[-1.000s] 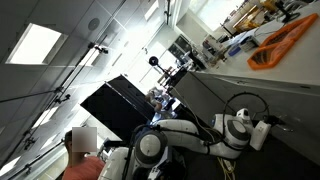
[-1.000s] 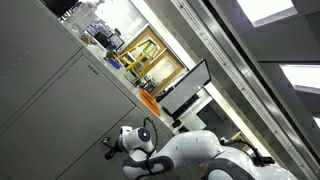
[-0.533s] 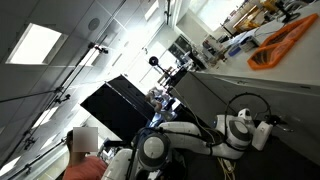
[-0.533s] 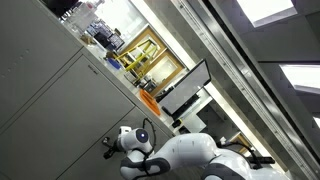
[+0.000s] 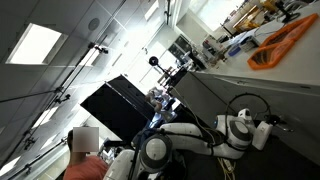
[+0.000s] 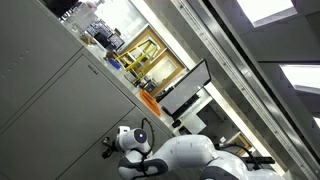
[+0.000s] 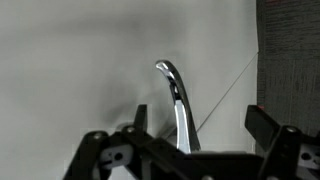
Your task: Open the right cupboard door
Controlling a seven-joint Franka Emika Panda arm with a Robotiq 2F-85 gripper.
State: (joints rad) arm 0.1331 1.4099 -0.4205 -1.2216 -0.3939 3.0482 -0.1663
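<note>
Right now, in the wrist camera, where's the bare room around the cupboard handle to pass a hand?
In the wrist view, the right cupboard door is bare from the handle out to the picture's left. Right of the handle only a narrower strip runs to the dark edge. It is crowded low down, where the open hand straddles the handle.

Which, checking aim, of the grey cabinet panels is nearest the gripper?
The right cupboard door, the one whose silver handle stands inside the open gripper.
</note>
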